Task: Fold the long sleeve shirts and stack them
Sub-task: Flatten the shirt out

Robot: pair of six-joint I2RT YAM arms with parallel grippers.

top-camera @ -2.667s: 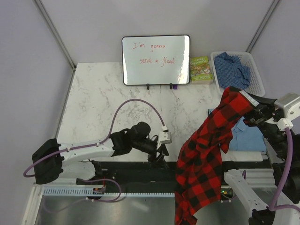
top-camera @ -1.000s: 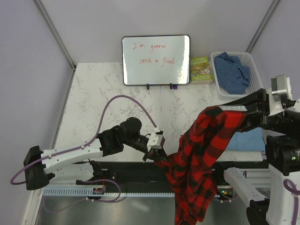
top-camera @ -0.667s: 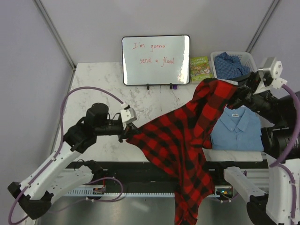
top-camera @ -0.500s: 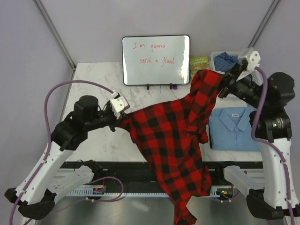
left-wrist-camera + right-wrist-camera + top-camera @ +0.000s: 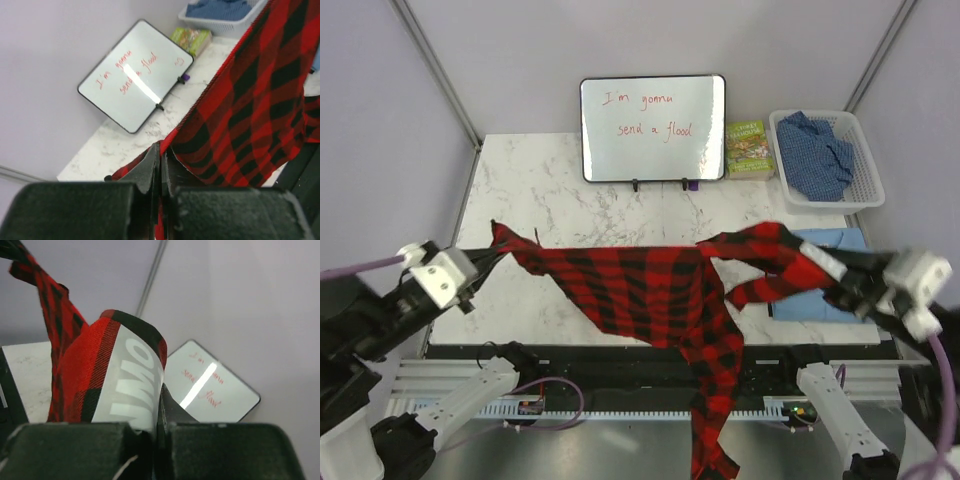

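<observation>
1. The left pincer (image 5: 486, 258) is pressing its jaws together on one edge of the red-and-black checked shirt (image 5: 640, 290), holding it up over the left side of the tabletop (image 5: 550, 190); the left wrist view is showing cloth caught between the closed fingertips.
2. The right pincer (image 5: 835, 272) is pinching the shirt's other end at the right, clamped beside its white lettering (image 5: 132, 385).
3. The shirt is hanging stretched between the two pincers; a long part is trailing down past the front edge.
4. The light blue shirt (image 5: 828, 238) is lying on the tabletop near the right pincer, mostly hidden; the darker blue shirt (image 5: 815, 150) is sitting in the white basket (image 5: 868, 178) at the far right, beside a book (image 5: 748, 148) and a whiteboard (image 5: 653, 128).
</observation>
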